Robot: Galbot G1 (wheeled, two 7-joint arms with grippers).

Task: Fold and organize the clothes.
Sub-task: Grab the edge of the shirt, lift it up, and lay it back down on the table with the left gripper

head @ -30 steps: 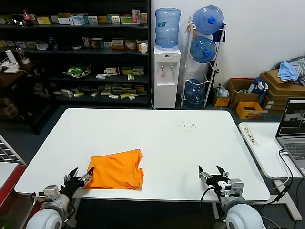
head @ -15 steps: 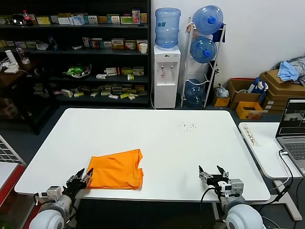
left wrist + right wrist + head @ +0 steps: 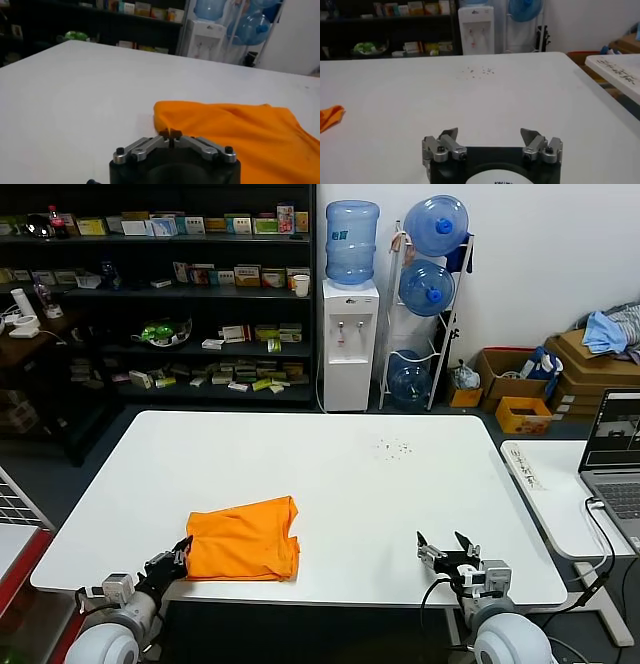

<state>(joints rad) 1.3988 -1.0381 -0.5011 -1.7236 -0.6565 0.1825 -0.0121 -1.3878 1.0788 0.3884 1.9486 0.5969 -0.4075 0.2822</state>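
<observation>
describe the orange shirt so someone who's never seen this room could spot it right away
Find the big white table in front of the water dispenser. Near its front edge, toward the robot's left, lies a folded orange T-shirt. It is the only garment on the table, and brightly coloured.

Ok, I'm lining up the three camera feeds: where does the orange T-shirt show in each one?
Head view: orange T-shirt lies near the table's front edge, toward the robot's left, at the left gripper.
Left wrist view: it fills the area just beyond the shut fingertips, across the white table.
Right wrist view: only an orange tip at the picture's edge.
Shared landmark: the water dispenser behind the table.
</observation>
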